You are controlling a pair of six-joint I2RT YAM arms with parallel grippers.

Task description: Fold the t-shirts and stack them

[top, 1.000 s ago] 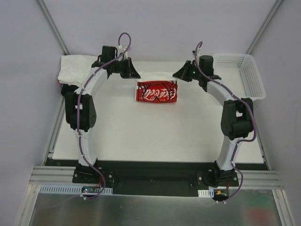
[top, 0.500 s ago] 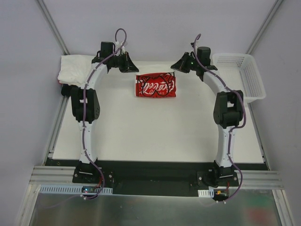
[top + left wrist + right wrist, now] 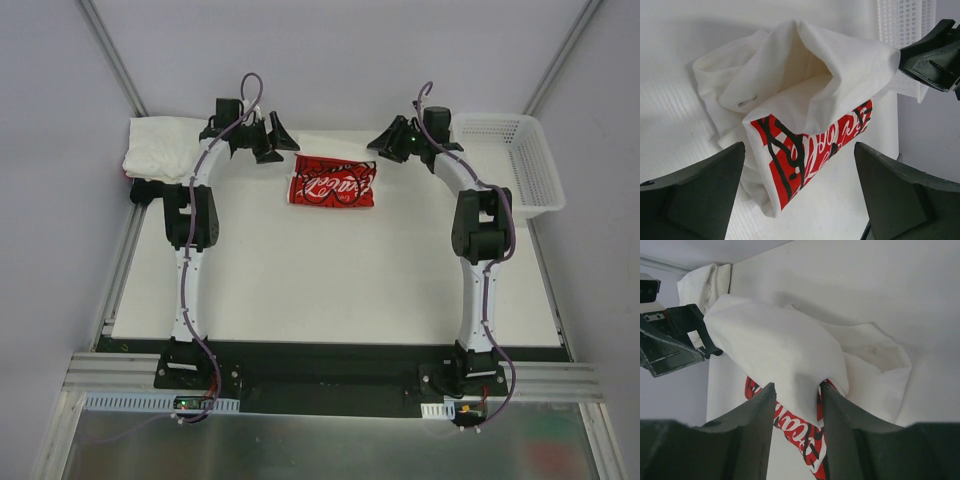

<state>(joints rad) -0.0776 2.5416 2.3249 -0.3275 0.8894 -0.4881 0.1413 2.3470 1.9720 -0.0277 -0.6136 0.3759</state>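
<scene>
A white t-shirt with a red printed panel (image 3: 333,185) lies folded at the back middle of the table. Its white top layer (image 3: 840,75) is still puffed up. My left gripper (image 3: 272,135) hovers at the shirt's left end. In the left wrist view it (image 3: 799,147) stands wide open with nothing between the fingers. My right gripper (image 3: 385,148) is at the shirt's right end. Its jaws (image 3: 797,386) are partly apart, and a fold of the white cloth (image 3: 770,340) lies loosely between them. More white t-shirts (image 3: 160,145) are piled at the back left corner.
A white mesh basket (image 3: 515,160) stands at the back right corner, close behind the right arm. The table's back edge and the grey wall are just beyond both grippers. The white shirt pile (image 3: 697,282) sits to the left of the left gripper.
Both arms reached further back, shifting the shirt slightly away. The left gripper opened wide and let go of the cloth. The right jaws parted from shut.
</scene>
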